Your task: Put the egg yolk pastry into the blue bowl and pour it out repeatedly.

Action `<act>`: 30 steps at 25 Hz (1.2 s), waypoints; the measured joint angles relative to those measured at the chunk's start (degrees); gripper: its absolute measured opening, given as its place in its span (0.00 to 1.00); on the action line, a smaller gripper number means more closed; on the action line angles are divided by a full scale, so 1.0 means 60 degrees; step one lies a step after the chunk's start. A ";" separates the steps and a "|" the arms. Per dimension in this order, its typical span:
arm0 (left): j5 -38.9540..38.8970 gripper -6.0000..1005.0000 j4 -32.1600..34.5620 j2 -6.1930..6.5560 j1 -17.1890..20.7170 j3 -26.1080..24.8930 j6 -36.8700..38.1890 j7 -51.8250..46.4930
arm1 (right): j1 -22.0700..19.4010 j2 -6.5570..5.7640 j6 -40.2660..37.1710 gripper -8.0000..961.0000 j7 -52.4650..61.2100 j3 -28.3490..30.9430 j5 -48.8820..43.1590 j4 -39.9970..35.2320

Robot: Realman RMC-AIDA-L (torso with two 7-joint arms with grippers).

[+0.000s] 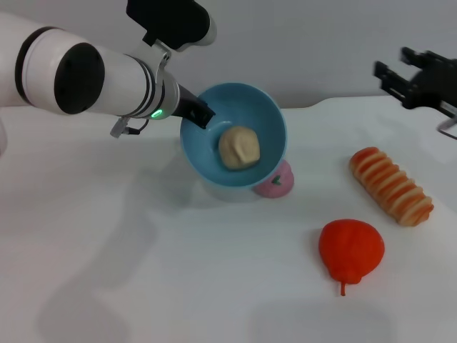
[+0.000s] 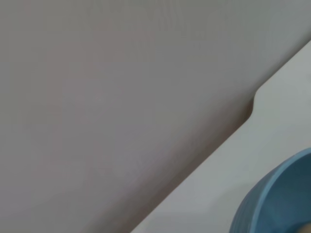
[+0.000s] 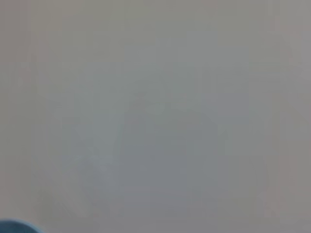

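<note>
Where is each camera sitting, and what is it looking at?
Head view: high on the robot's head, looking down at the white table; both arms show, the left gripper holding the tilted blue bowl with the egg yolk pastry.
Left wrist view: on the left arm, seeing the same bowl's edge; no fingers show.
Right wrist view: plain grey blur.

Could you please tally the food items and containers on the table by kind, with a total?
Pale beige egg yolk pastry, inside the tilted bowl: 1
Pink dome-shaped sweet: 1
Long orange-striped ridged bread roll: 1
Red pear-shaped fruit: 1
Light-blue round plastic bowl, held at its rim by the left gripper: 1
Total: 5
</note>
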 joint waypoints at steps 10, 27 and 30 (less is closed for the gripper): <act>0.0039 0.01 -0.0059 0.0007 -0.0043 0.0401 0.0911 0.0010 | -0.1752 -0.0007 0.0054 0.53 -0.3103 0.0034 0.3896 0.1027; 0.0778 0.01 -0.1088 -0.0027 -0.1003 0.1526 0.2956 0.0029 | -0.2338 -0.0020 -0.1669 0.53 -0.4600 0.1588 0.5208 0.3769; 0.0981 0.01 -0.1281 -0.0040 -0.1118 0.1758 0.3429 0.0030 | -0.2346 -0.0018 -0.1680 0.53 -0.4604 0.1629 0.5211 0.3848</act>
